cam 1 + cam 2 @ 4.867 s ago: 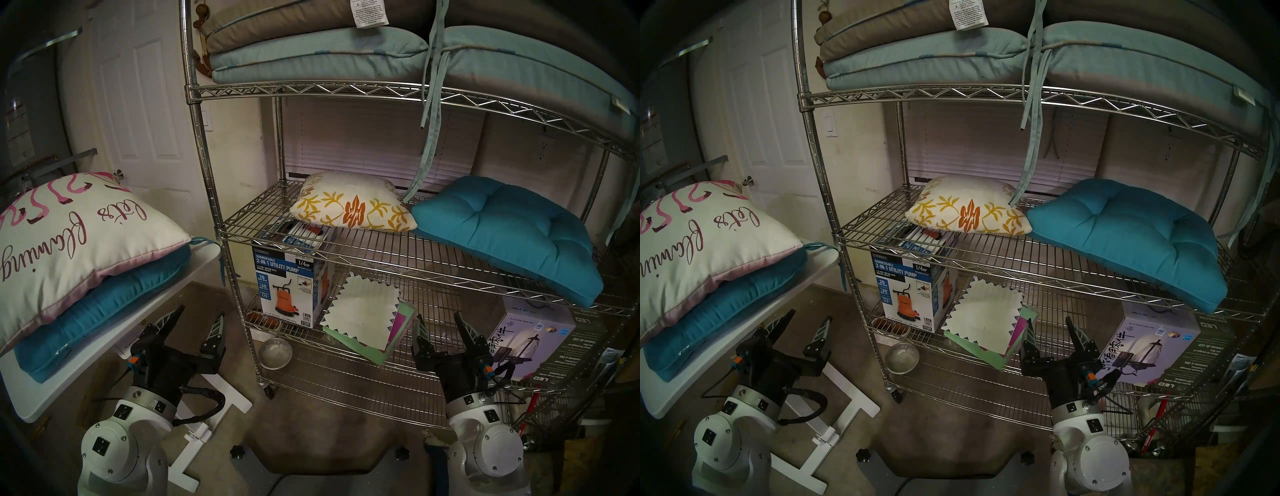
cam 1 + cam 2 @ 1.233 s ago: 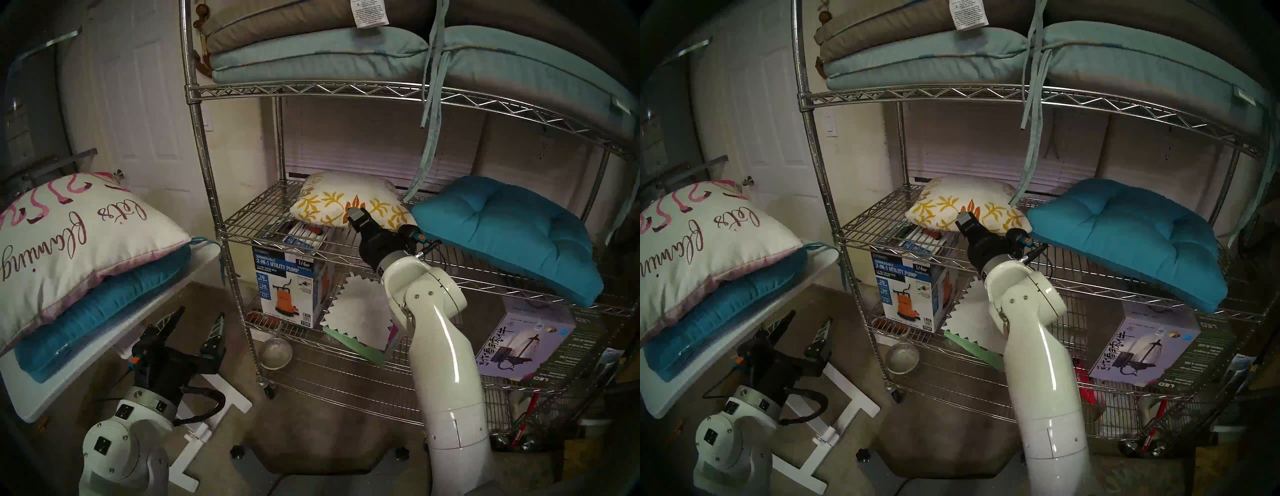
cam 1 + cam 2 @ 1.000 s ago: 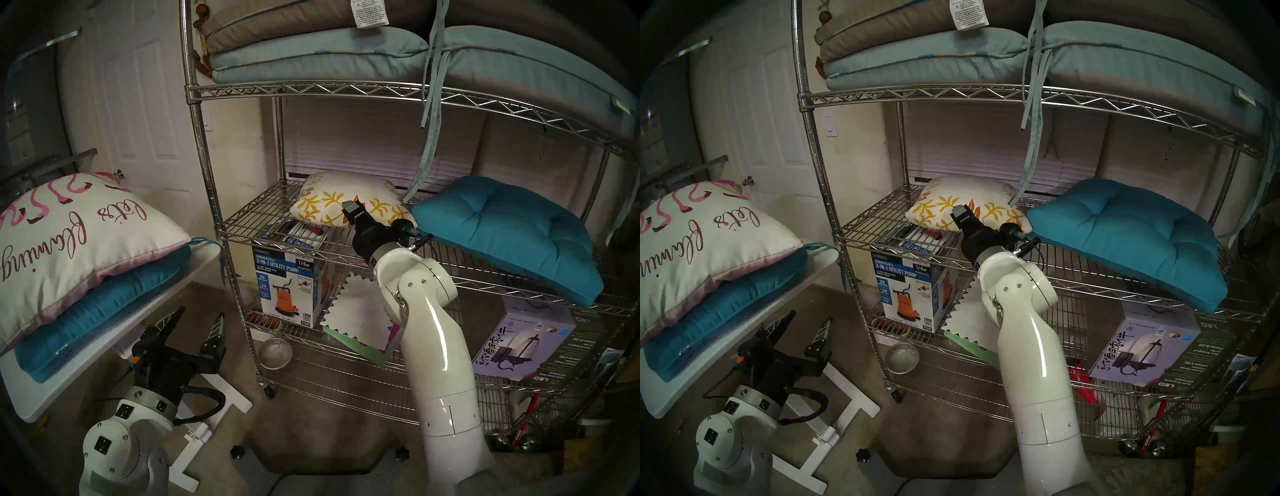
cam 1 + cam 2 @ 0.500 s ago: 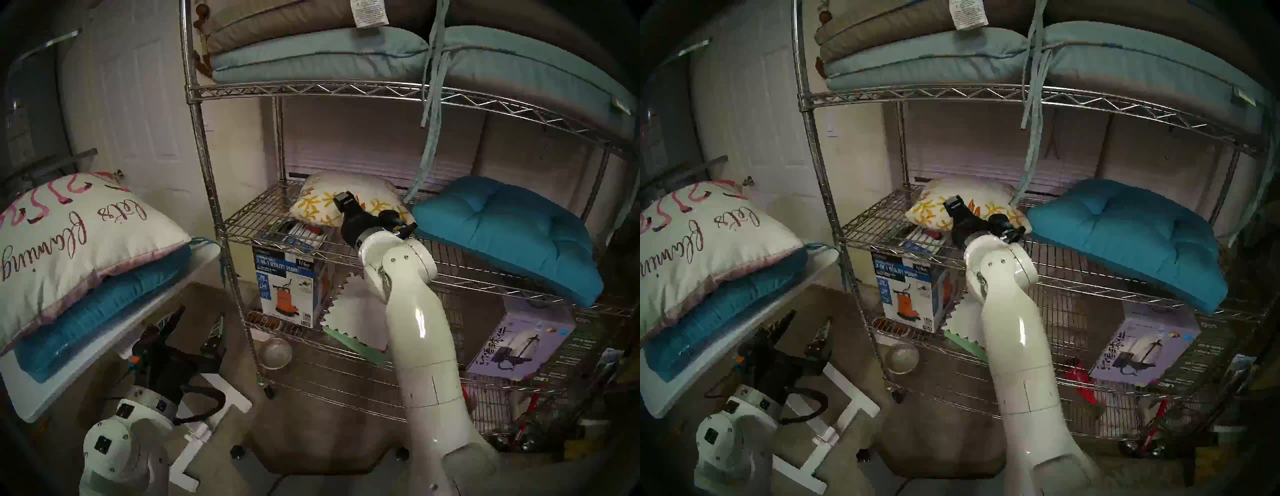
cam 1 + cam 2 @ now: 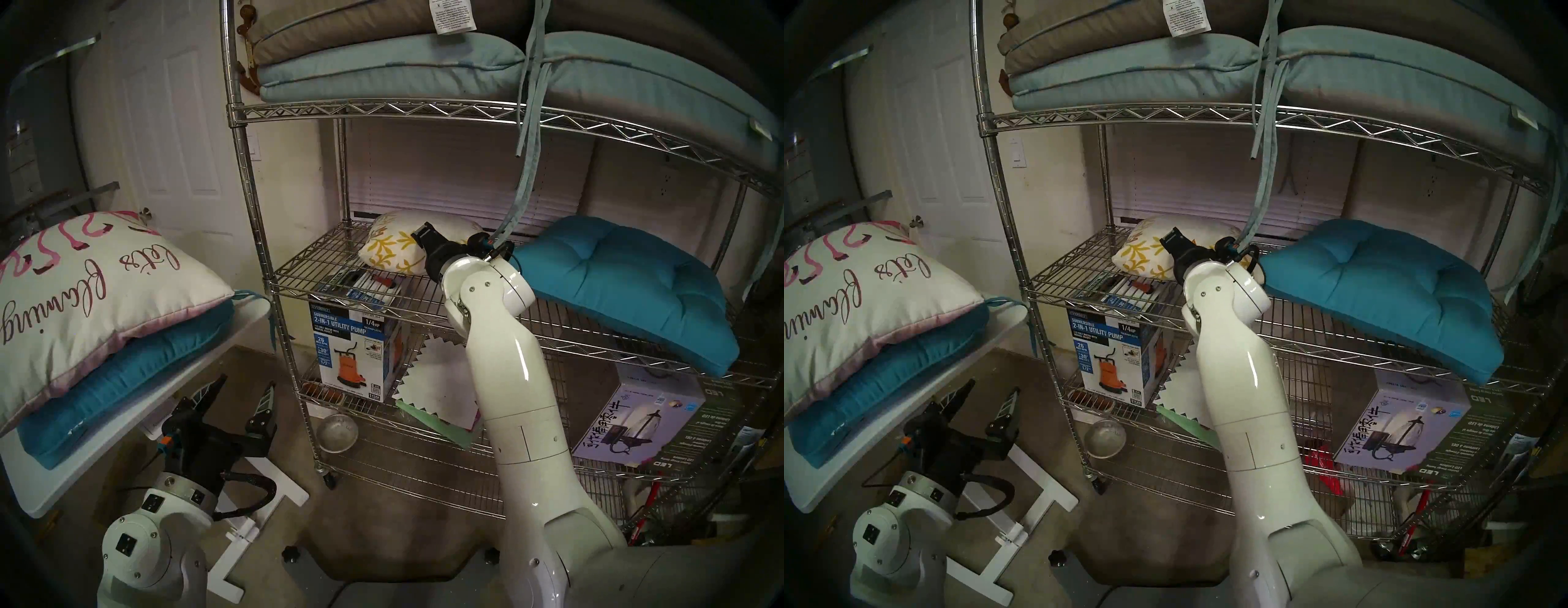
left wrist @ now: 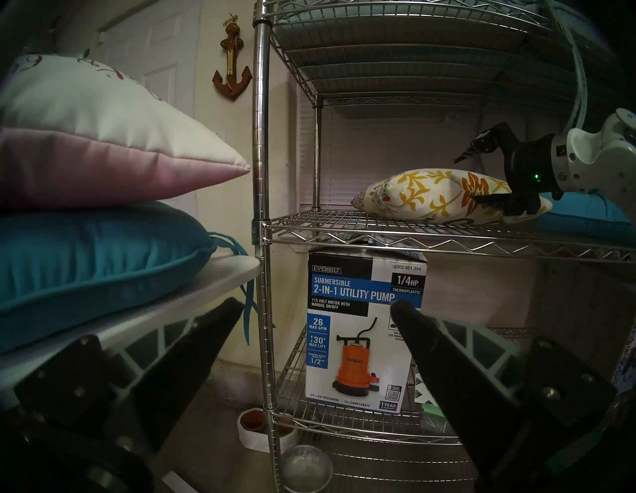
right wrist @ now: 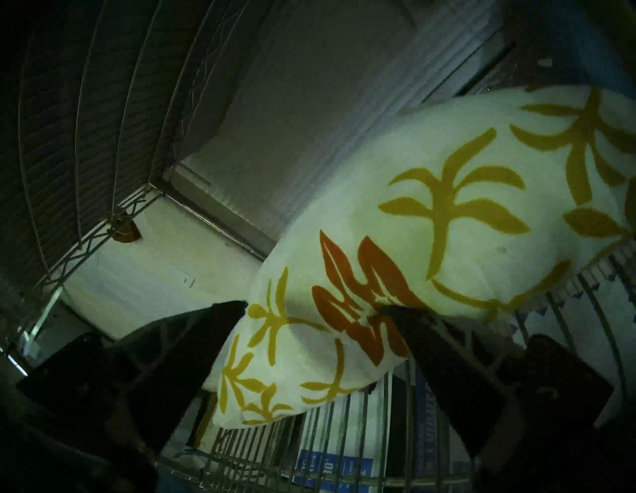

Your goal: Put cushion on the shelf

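The shelf (image 5: 382, 108) is a tall chrome wire rack. A white cushion with yellow and orange leaves (image 5: 390, 246) lies on its middle tier, seen also in the left wrist view (image 6: 423, 192) and the right wrist view (image 7: 447, 206). My right gripper (image 6: 478, 175) is open and straddles this cushion's near right edge, one finger above and one low at its front (image 7: 311, 308). My left gripper (image 5: 242, 390) is open and empty, low beside the white table (image 5: 63, 488). That table holds a white flamingo cushion (image 5: 85, 288) on a teal cushion (image 5: 127, 382).
A teal tufted cushion (image 5: 615, 276) lies on the same tier, right of my right wrist. Pale cushions (image 5: 382, 72) fill the top tier, their ties (image 5: 526, 170) hanging by my wrist. A pump box (image 5: 352, 356) and a lantern box (image 5: 636, 420) sit below; a metal bowl (image 5: 337, 433) is on the bottom tier.
My right arm has risen from beside the lower tier and reached deeper into the middle tier, its open fingers now around the leaf cushion's edge. The left arm has not moved.
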